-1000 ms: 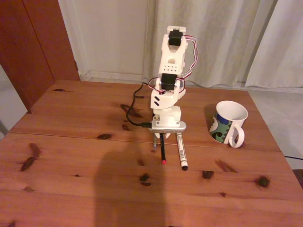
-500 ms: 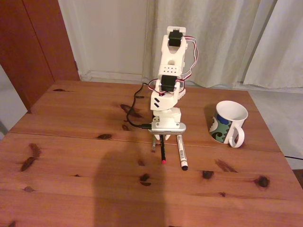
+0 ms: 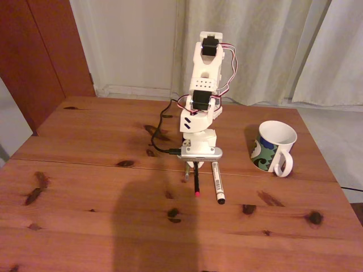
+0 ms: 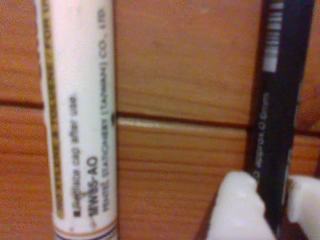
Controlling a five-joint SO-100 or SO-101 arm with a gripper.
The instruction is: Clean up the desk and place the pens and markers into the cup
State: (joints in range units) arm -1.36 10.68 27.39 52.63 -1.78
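Wrist view, gripper (image 4: 272, 210) straddling black pen (image 4: 280, 115)

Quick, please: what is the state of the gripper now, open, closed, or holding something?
Gripper: jaws closed around the black pen, which lies on the desk; not lifted yet.

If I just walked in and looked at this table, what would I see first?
Probably the white robot arm standing tall at the back middle of the wooden desk, bent down over the pens. In the wrist view its gripper has a white finger on each side of the black pen, with the white marker lying beside it. To the right in the fixed view stands the colourful cup.
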